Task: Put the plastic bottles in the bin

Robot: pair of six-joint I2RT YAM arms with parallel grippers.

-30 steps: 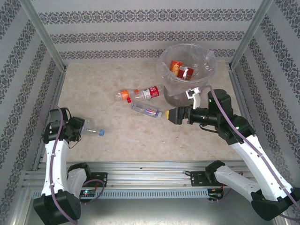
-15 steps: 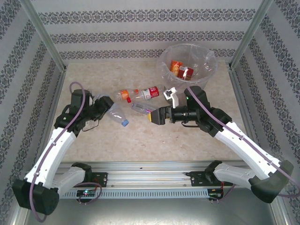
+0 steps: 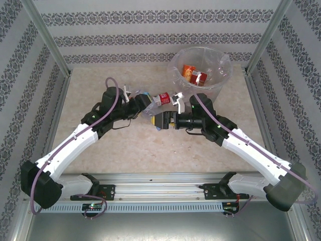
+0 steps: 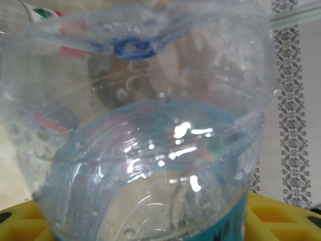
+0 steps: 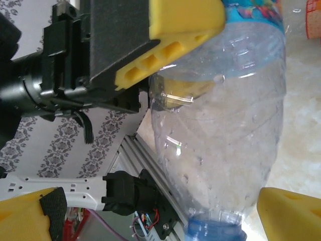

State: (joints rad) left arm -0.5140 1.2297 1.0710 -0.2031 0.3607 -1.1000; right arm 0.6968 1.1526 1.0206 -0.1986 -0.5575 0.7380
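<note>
Arms reach in from the near rail and meet over the middle of the table point(image 3: 90, 145). The left gripper point(image 3: 140, 102) is clamped on a clear bottle point(image 5: 220, 125). In the right wrist view one of its yellow pads point(image 5: 185, 20) presses the bottle's side just below a blue label. In the left wrist view the bottle's body fills the space between the pads.

The right gripper point(image 3: 159, 121) faces it from the other side with its jaws wide apart. Its two yellow fingers point(image 5: 291, 216) stand either side of the bottle's blue cap point(image 5: 215, 233). They seem to be clear of it, though the frame cuts off the tips.

Just beyond the grippers a red-label bottle point(image 3: 162, 98) lies on its side on the table. Farther back and to the right stands the bin point(image 3: 224, 75), lined with a crinkly clear bag. Some small red and orange packets point(image 3: 193, 74) lie inside it. The held bottle is near the bin and outside it.
</note>
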